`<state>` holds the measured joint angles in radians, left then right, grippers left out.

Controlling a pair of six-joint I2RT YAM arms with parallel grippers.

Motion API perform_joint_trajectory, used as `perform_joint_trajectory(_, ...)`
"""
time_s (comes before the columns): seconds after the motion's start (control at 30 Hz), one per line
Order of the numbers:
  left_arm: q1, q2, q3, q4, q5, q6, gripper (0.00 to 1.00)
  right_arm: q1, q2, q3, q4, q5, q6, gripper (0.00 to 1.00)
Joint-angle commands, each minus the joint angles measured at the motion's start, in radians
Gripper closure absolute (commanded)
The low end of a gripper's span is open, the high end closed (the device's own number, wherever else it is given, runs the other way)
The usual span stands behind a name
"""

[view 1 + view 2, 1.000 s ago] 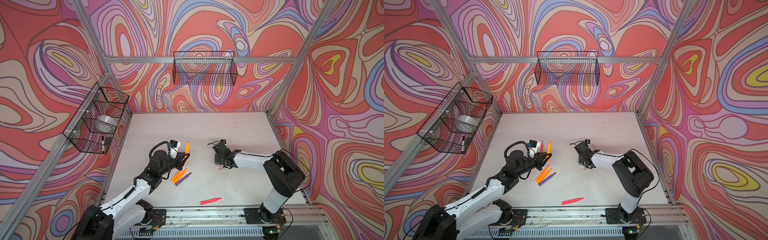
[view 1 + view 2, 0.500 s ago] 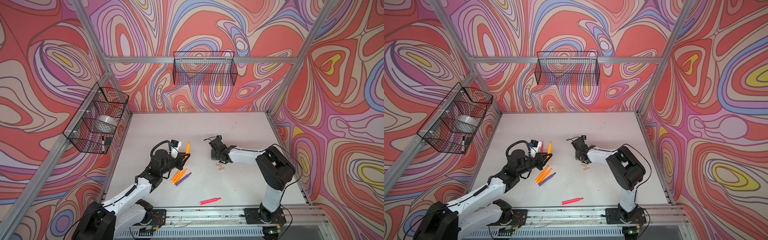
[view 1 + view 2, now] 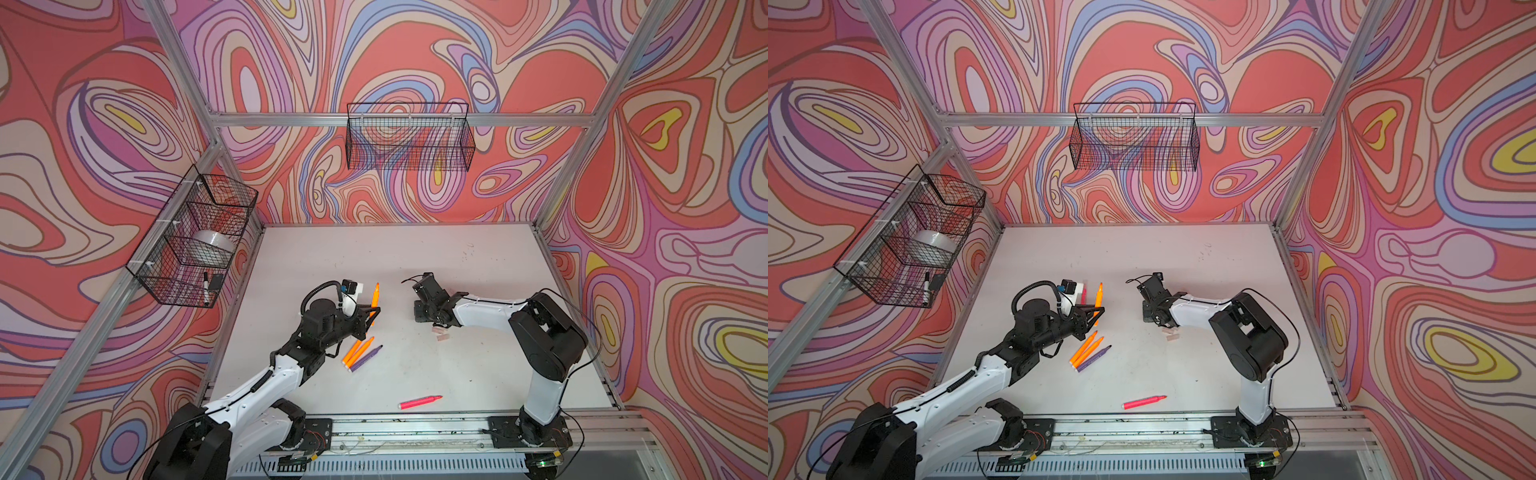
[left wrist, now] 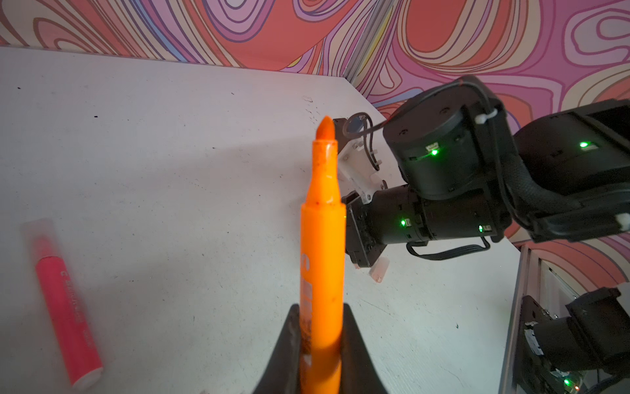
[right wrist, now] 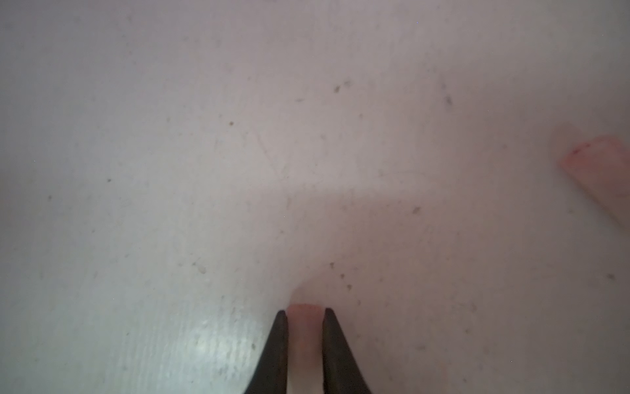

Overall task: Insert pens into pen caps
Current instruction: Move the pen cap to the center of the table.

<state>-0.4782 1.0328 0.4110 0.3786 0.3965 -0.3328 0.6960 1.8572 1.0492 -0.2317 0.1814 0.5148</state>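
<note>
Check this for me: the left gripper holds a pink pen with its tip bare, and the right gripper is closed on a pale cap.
One thing is wrong: the pen in the left gripper is orange, not pink, as the left wrist view shows. The rest stands: its tip is bare, and the right gripper is closed on a pale cap.

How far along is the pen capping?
Done: one capped pink pen. In hand: left gripper shut on an orange pen, tip bare; right gripper shut on a cap. Left: joining those, then two orange pens, purple pen and uncapped pink pen.
</note>
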Motion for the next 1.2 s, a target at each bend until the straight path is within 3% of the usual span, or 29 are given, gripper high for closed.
perform_joint_trajectory(0.0,-0.001,-0.006,0.022,0.017,0.01,0.008,1.0,0.065,0.012,0.017,-0.044,-0.026,-0.022,0.88)
perform_joint_trajectory(0.37,-0.002,-0.034,0.011,0.01,0.001,0.007,1.0,0.127,-0.078,-0.074,-0.08,0.033,-0.026,0.52)
perform_joint_trajectory(0.53,0.0,-0.03,0.007,0.026,0.004,-0.003,1.0,0.133,-0.076,-0.088,-0.103,0.068,-0.015,0.54)
perform_joint_trajectory(0.67,-0.001,-0.028,0.009,0.027,0.011,-0.008,1.0,0.133,-0.041,-0.062,-0.138,0.125,0.014,0.65)
perform_joint_trajectory(1.17,0.0,-0.038,0.005,0.025,0.009,-0.005,1.0,0.116,0.028,0.005,-0.125,0.204,0.033,0.65)
